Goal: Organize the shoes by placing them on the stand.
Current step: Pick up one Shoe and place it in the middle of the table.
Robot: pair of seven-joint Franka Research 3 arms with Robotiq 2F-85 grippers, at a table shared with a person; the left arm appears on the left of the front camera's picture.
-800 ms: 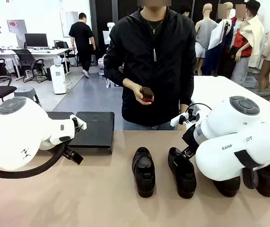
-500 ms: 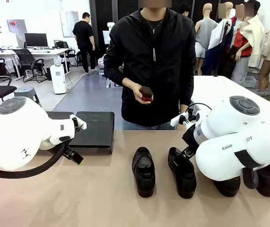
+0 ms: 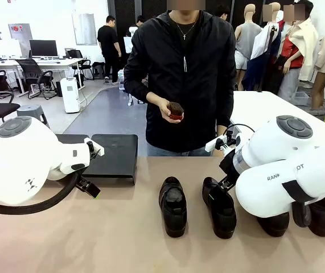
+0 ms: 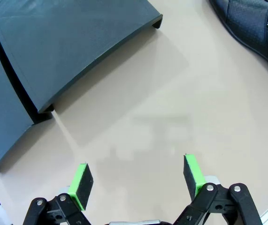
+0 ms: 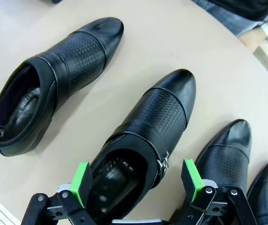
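4 black, perforated-strap shoes [image 5: 164, 110] lie by the wide right hand [image 5: 136, 180]; left hand [image 4: 137, 178] equally wide.

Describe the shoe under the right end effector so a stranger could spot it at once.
On the tan table, a row of black shoes stands before the person. Take the second shoe from the robot's left, beside the leftmost shoe. Unlike its neighbours, its heel opening lies right below the open right end effector.

Four black strap shoes [image 3: 173, 206] side by side on table [image 3: 122, 233], apart from black stand [image 3: 115, 154].
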